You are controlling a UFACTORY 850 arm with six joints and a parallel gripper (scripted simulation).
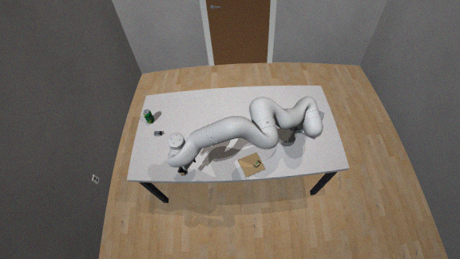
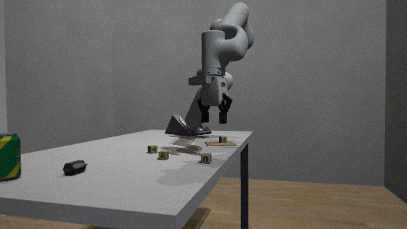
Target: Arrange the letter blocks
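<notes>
My gripper [image 2: 213, 118] [image 1: 186, 168] is open and empty, fingers pointing down, well above the table [image 2: 106, 191] [image 1: 239, 100] near its front edge. Almost straight below it lies a wooden block [image 2: 205, 158] [image 1: 183, 173] with a U-like mark on its side. Two more blocks lie further in: one [image 2: 163, 155] shows an A on its side, one [image 2: 152, 149] a green sideways mark. In the top view the arm hides these two. The fourth block [image 2: 222, 139] [image 1: 256, 163] sits on the tan mat [image 2: 212, 143] [image 1: 247, 168]. I cannot read the letters on the top faces.
A green and yellow can [image 1: 148, 116] [image 2: 8, 155] stands at the table's far left end. A small black cylinder [image 1: 159, 133] [image 2: 74, 167] lies on its side near it. The robot's base is at the right end of the table.
</notes>
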